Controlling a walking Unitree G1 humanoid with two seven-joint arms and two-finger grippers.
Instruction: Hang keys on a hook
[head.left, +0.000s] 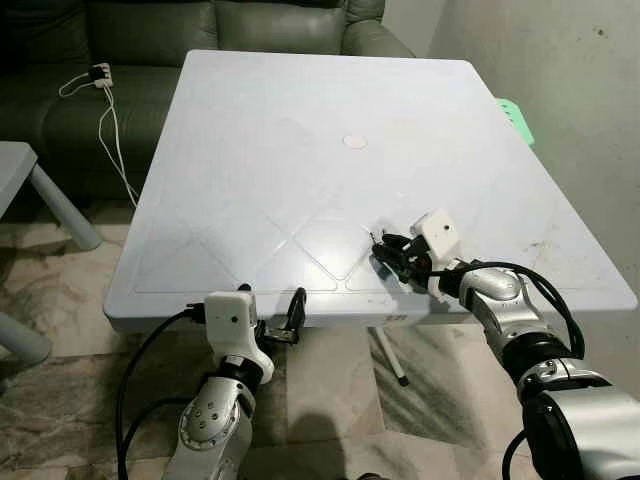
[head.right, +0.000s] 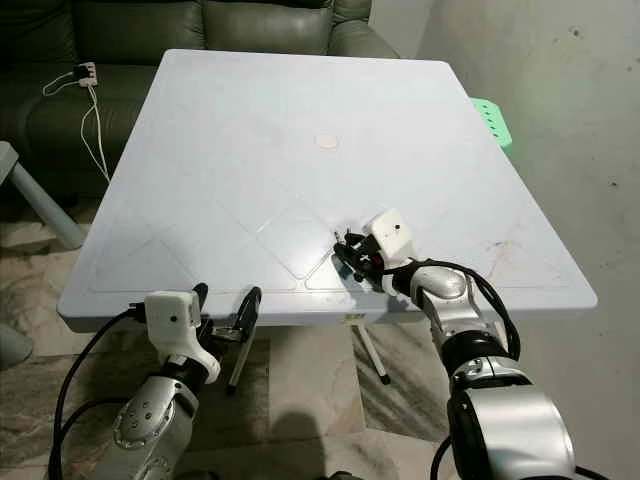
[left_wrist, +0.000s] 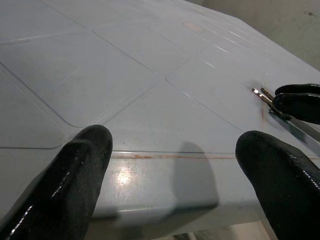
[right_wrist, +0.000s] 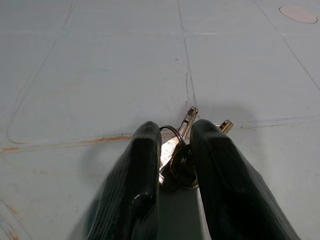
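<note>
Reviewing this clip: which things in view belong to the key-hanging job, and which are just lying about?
Job:
- keys, pinched between the right gripper jaws at the white table surface
- left gripper, jaws open, at the table's near edge

Lying about:
- sofa behind the table
- white cable with its plug on the sofa
- green stool beside the table

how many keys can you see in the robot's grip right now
2 key tips show. One pokes out between the closed fingers of the right end effector, by the ring, the other from behind the right-hand finger, on its outer side. More may be hidden behind the fingers.
</note>
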